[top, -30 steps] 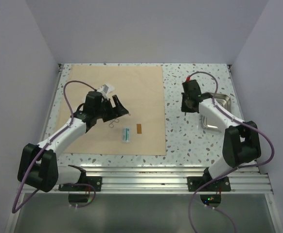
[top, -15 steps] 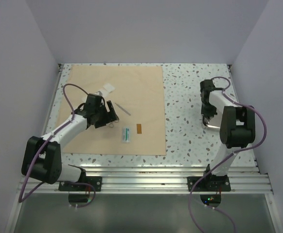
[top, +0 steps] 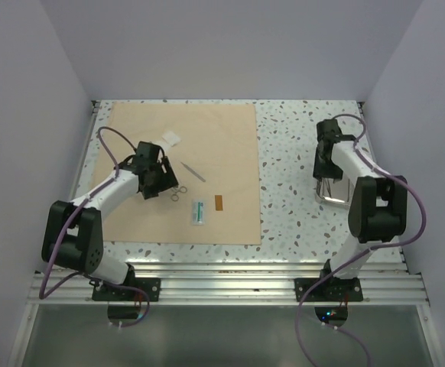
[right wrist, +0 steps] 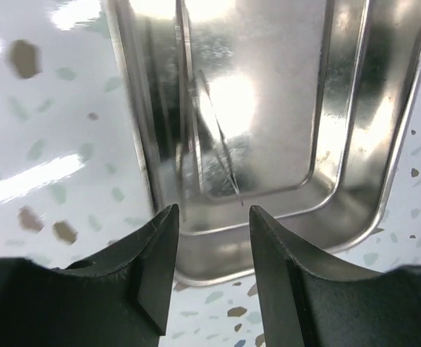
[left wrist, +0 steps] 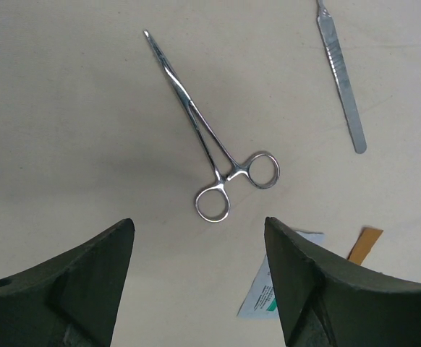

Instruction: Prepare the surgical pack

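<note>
The tan sheet (top: 207,145) lies on the left half of the table. On it are small ring-handled metal scissors (left wrist: 218,144) (top: 178,193), a flat steel scalpel (left wrist: 343,79) (top: 193,171), white gauze (top: 170,138), a white-green packet (top: 198,212) (left wrist: 265,298) and a small brown packet (top: 218,202) (left wrist: 363,243). My left gripper (left wrist: 198,225) (top: 161,182) hovers open just short of the scissors' rings, holding nothing. The shiny steel tray (right wrist: 355,108) (top: 343,193) sits at the right. My right gripper (right wrist: 212,211) (top: 326,170) is open above its near rim. A thin metal tool (right wrist: 209,130) lies inside.
The speckled tabletop (top: 291,160) separates the sheet from the tray. Grey walls close in the left, right and back sides. An aluminium rail (top: 230,271) with the arm bases runs along the near edge.
My right gripper swung right from the bare tabletop to over the tray and opened. My left gripper drew back to the left off the scalpel and now faces the scissors.
</note>
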Motion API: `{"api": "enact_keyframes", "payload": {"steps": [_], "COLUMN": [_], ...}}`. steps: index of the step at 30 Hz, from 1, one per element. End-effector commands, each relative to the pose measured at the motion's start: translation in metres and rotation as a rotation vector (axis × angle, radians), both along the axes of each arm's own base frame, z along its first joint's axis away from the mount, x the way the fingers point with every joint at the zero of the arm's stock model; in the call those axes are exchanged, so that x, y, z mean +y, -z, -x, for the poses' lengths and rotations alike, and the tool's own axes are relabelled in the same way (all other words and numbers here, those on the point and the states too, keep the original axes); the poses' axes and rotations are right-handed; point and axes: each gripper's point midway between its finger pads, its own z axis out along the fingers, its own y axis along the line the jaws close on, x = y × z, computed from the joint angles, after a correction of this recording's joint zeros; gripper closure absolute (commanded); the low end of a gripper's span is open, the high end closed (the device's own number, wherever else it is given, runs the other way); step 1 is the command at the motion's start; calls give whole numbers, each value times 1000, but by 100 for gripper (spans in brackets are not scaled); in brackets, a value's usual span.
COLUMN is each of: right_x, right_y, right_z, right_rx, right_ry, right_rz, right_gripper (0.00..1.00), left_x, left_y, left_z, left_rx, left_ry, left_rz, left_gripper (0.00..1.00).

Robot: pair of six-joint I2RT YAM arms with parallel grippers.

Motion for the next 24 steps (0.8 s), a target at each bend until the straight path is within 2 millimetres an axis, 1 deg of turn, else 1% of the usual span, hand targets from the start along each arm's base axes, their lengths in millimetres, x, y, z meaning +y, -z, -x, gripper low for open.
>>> {"api": "enact_keyframes", "payload": {"steps": [1, 2, 3, 4, 5, 6, 7, 8, 9, 10, 11, 13, 14, 15, 16, 18, 19, 20, 23, 24], "right_x": [57, 70, 82, 99, 110, 121, 127, 132, 136, 142, 144, 155, 159, 163, 170, 175, 179, 181, 187, 188], "right_y": [-69, -78, -80, -81, -80, -77, -74, -71, -63, -60, -58, -53, -53, -52, -55, -56, -58, -60, -60, -60], "right_z": [-13, -11, -8, -5, -4, 3, 5, 7, 11, 14, 16, 22, 22, 24, 27, 28, 30, 29, 32, 32], "right_rx": [-205, -229, -235, -239, -246, -241, -240, -239, -219, -209, -204, -188, -194, -194, -200, -208, -212, -223, -232, -233], "right_ry": [-147, -181, -215, -261, -285, -323, -341, -353, -370, -391, -397, -432, -443, -456, -474, -490, -504, -508, -525, -529], "right_rz": [-45, -68, -86, -101, -130, -150, -159, -164, -167, -168, -169, -183, -189, -195, -204, -215, -226, -234, -258, -263], "right_gripper": [52, 52, 52, 52, 52, 52, 52, 52, 52, 52, 52, 52, 52, 52, 52, 52, 52, 52, 52, 52], "left_x": [20, 21, 22, 22, 22, 21, 21, 19, 18, 17, 15, 18, 18, 18, 22, 21, 23, 22, 22, 23], "left_y": [-6, -7, -5, -2, -2, -2, 3, 1, 1, 5, 1, 7, 3, 4, 8, 4, 9, 6, 11, 16], "left_z": [-10, -11, -11, -11, -13, -14, -15, -20, -23, -25, -31, -34, -40, -42, -42, -50, -51, -57, -63, -63], "left_rx": [-1, 1, 8, 22, 23, 26, 44, 38, 41, 54, 45, 69, 59, 61, 77, 69, 87, 75, 95, 113], "left_ry": [-78, -87, -95, -112, -122, -127, -138, -146, -149, -161, -169, -194, -202, -207, -225, -231, -244, -248, -263, -268], "left_rz": [-88, -92, -97, -99, -98, -92, -93, -87, -80, -79, -74, -91, -95, -102, -119, -122, -137, -135, -146, -160], "left_gripper": [24, 24, 24, 25, 26, 27, 31, 33, 35, 37, 39, 42, 43, 44, 45, 46, 47, 48, 49, 50]}}
